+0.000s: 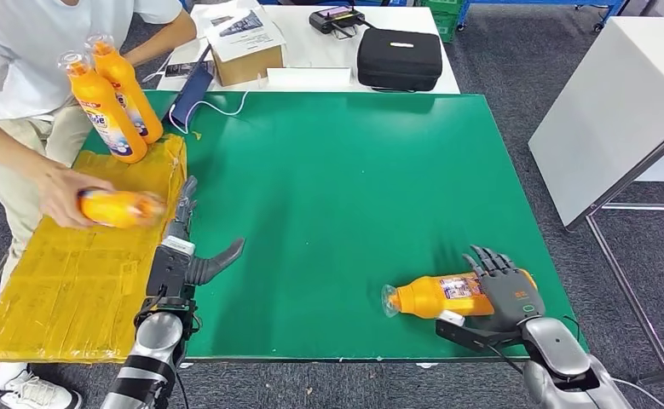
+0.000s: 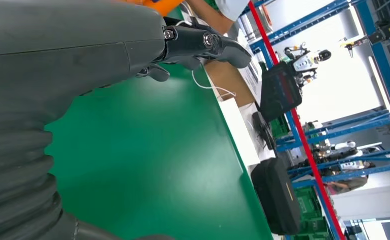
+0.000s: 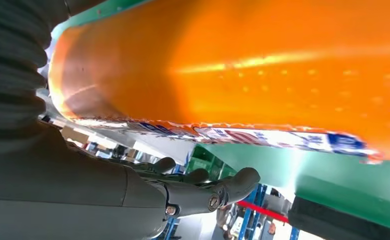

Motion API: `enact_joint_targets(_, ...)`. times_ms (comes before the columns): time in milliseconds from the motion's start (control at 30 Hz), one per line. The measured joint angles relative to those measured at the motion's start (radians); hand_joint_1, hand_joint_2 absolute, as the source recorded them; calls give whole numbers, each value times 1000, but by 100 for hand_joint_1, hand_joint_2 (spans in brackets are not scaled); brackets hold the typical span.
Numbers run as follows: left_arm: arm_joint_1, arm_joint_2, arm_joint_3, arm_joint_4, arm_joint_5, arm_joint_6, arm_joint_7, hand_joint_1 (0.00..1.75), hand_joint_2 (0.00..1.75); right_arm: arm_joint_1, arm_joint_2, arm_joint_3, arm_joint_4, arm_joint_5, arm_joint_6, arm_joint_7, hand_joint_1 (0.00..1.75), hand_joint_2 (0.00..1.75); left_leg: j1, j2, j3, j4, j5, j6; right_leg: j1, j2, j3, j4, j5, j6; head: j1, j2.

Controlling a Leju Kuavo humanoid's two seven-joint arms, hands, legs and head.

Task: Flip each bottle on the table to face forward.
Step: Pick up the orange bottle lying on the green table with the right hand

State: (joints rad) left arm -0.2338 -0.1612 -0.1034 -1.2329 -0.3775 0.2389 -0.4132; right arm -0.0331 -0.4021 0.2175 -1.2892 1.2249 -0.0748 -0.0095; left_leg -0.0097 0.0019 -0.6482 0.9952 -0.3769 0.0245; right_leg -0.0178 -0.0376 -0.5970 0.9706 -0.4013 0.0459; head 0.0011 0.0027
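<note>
An orange bottle (image 1: 447, 296) lies on its side near the front right edge of the green table (image 1: 345, 196), long axis across the table, cap pointing left, label up. The right hand (image 1: 509, 294) cups its base end, fingers spread clear of it. The left hand (image 1: 193, 256) is raised beside the table's yellow board (image 1: 72, 281), fingers apart, holding nothing.

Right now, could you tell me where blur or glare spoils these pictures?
Head view: the bottle in the person's hand is motion-blurred; the bottle by the right hand is sharp. Left wrist view: the bright background beyond the table is washed out by glare. Right wrist view: the bottle is too close, soft, with a glare streak.
</note>
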Motion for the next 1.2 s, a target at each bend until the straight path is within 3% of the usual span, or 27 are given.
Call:
enact_joint_targets(433,0,-2,-7,0,0,0,2,0,175,-29,-26,9,48,6,16,2,0,175,0,0,5,0,0,2,0,0,5,-1,1,1,0,0)
enact_joint_targets(467,0,-2,-7,0,1,0,2,0,175,-30,-28,10,49,7,21,2,10,175,0,0,5,0,0,2,0,0,5,-1,1,1,0,0)
enact_joint_targets(567,-1,-2,-8,0,3,0,2,0,175,-32,-40,16,53,15,32,7,140,175,0,0,6,0,0,2,0,0,4,-2,0,1,0,0)
enact_joint_targets(600,-1,-2,-9,0,5,1,2,0,175,-33,-44,18,57,18,32,8,173,175,0,0,6,0,0,2,0,0,4,-2,0,1,0,0)
enact_joint_targets(967,-9,-2,-13,7,22,2,1,0,175,-41,-81,35,80,-2,50,-12,175,175,0,-1,6,0,0,3,-1,0,7,-2,1,2,0,0)
enact_joint_targets(1200,-16,-4,-25,11,23,1,0,0,175,-77,-69,62,103,-20,40,-48,175,175,0,0,6,0,-1,3,0,1,7,-2,1,2,0,0)
